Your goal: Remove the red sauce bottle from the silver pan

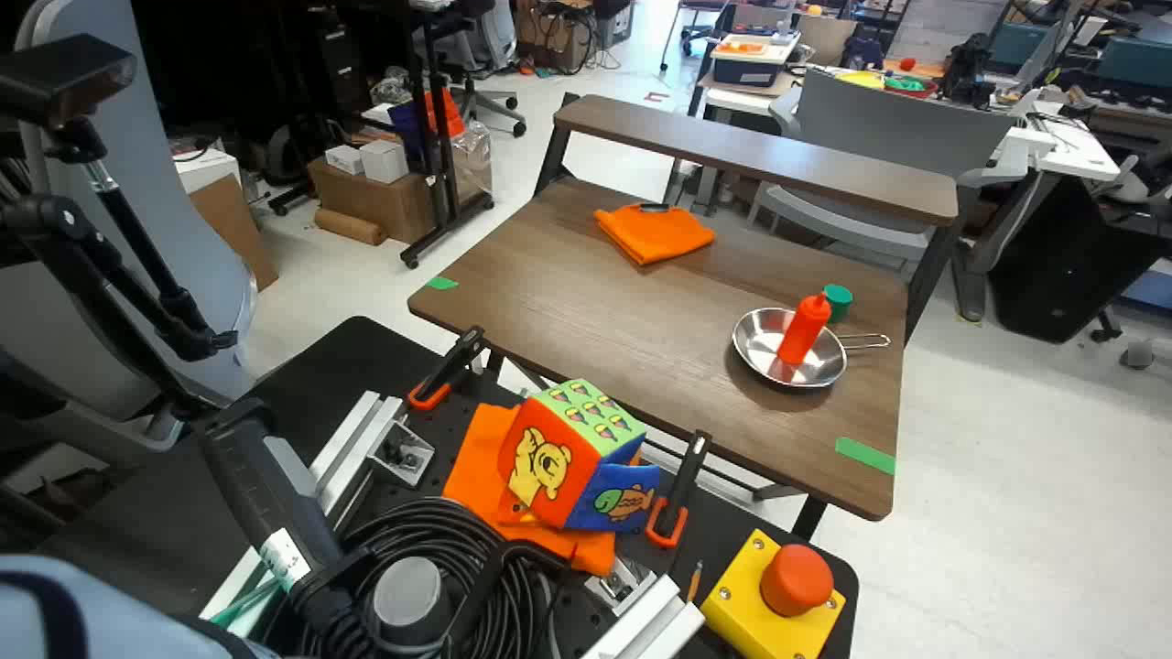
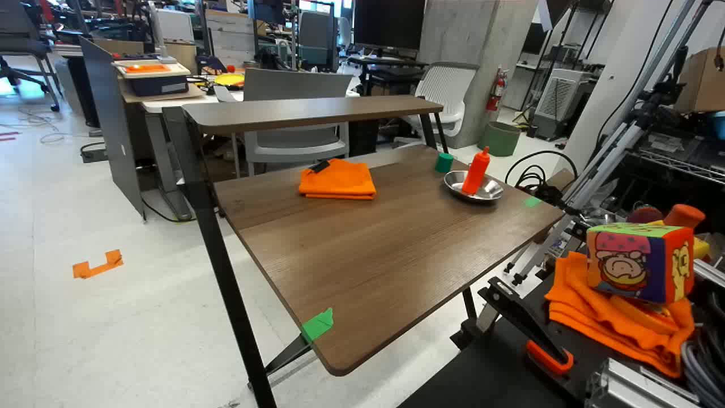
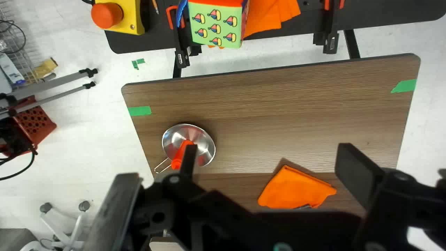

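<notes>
One red bottle stands in one pan on the worktop, with one cloth, one green object and two tape strips; the end effector gapes wide, empty.

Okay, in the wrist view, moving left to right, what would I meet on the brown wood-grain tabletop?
Left-end green tape strip, round shiny silver metal pan with the slim red-orange plastic bottle in it (overlapping, so one stop), folded orange cloth, right-end green tape strip.
</notes>
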